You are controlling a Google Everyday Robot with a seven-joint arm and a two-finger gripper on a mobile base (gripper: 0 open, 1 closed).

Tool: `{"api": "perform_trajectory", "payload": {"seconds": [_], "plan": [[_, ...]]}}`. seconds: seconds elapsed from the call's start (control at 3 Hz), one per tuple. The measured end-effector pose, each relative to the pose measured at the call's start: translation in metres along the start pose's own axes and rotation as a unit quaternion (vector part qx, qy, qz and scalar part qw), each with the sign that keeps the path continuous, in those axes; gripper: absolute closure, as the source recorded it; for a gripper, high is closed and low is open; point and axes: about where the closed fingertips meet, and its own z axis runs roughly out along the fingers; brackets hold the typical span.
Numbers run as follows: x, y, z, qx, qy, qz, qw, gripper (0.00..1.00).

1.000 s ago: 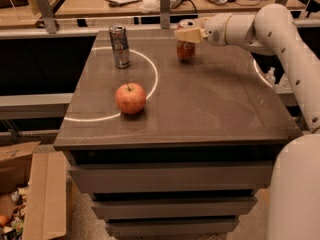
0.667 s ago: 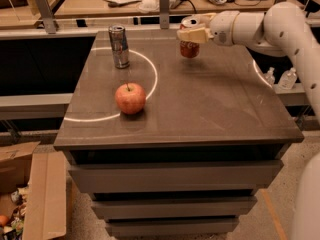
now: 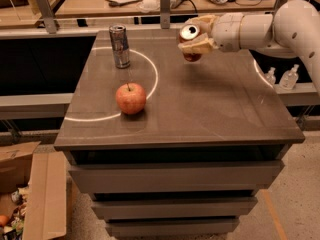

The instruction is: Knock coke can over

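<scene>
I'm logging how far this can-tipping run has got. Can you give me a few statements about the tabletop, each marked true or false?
1. The coke can stands upright on the table. False: it is tilted, with its silver top turned toward the camera.
2. The gripper is at the coke can, closed on it, toward the back right of the table. True.
3. The silver can lies on its side. False: it stands upright at the back left.
4. The apple sits apart from both cans, nearer the front edge. True.
</scene>
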Motion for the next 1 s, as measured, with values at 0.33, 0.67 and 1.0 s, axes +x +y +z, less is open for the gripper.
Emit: {"api": "perform_trajectory", "payload": {"seconds": [0.33, 0.67, 1.0], "plan": [[-0.0035, 0.0133, -0.0059, -0.019, 0.003, -0.050, 0.9985, 1.00], [-0.0039, 0.0156, -0.0056, -0.022, 0.003, -0.061, 0.9979, 1.00], [-0.0066, 0.0214, 0.0001, -0.047, 0.010, -0.077, 0.9959, 1.00]]}}
